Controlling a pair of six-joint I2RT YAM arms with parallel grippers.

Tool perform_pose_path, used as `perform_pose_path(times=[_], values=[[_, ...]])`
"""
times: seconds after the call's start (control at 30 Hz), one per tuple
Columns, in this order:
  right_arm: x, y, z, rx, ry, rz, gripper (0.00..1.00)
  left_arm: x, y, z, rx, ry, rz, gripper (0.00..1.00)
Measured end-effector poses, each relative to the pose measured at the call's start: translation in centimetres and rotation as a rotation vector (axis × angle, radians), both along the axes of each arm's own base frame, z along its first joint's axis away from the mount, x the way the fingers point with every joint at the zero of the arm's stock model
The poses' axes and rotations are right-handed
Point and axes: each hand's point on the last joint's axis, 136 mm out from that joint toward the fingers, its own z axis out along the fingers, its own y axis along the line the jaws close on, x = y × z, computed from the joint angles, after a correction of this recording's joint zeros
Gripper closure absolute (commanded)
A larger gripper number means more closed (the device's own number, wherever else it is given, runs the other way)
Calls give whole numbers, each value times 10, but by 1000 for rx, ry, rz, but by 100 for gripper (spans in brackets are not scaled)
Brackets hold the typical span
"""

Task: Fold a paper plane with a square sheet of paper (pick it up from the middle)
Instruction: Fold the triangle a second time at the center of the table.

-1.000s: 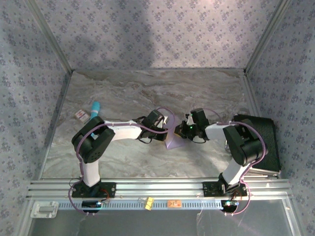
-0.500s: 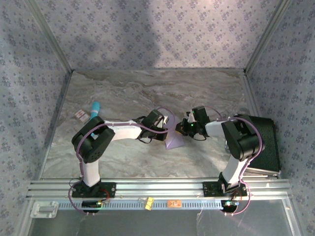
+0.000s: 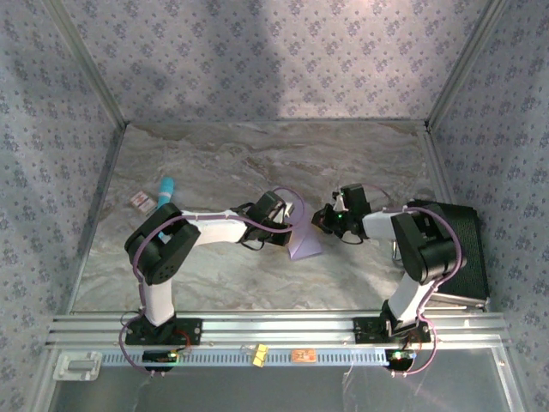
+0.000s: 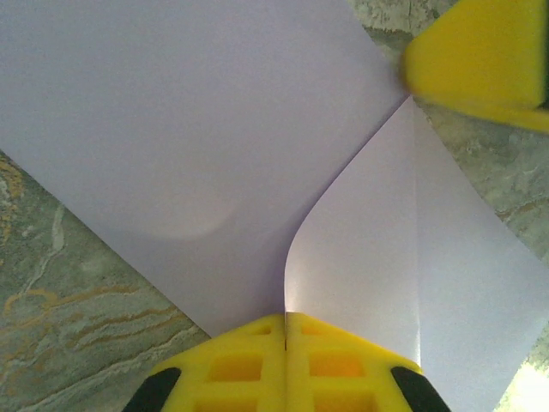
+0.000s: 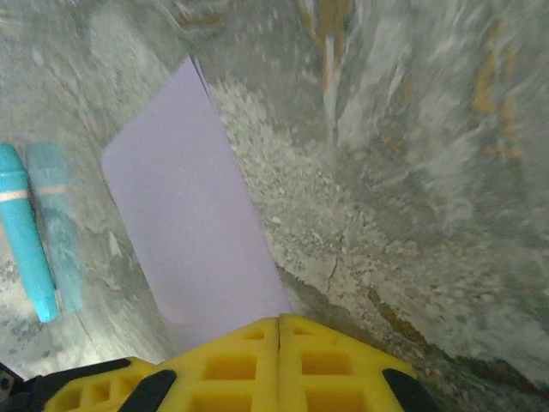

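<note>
Top external: the sheet lies partly folded on the marble tabletop, near the middle, between the two wrists. The left arm reaches in from the left, with its jaws at the sheet's left edge. The right arm comes from the right, and its jaws are just beside the sheet's upper right corner. A teal marker and a small card lie well apart from the sheet, at the far left. A black tray sits at the right edge.

Left wrist: the left jaws are fully closed, their yellow fingers pressed together with no gap. A flap is folded over the sheet's right part and has a straight crease down it. The flap's curved edge runs from the seam of the jaws to the far corner, where a yellow fingertip of the right jaws sits. I cannot tell whether the left jaws pinch the paper or only meet its edge.

Right wrist: the view is blurred. The right jaws are closed and grip nothing. The sheet appears as a slanted strip just ahead of them, its near end hidden behind the fingers. The marker lies to the left.
</note>
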Motion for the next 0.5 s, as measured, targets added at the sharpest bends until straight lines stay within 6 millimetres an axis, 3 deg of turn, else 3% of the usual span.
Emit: perform_pose_path(times=[0.13, 0.23, 0.5], values=[[2, 1, 24, -7, -70, 2, 100, 0, 0, 0, 0, 0, 0, 100], [-4, 13, 36, 6, -101, 42, 100, 0, 0, 0, 0, 0, 0, 100], [-40, 48, 22, 25, -45, 175, 100, 0, 0, 0, 0, 0, -1, 100]])
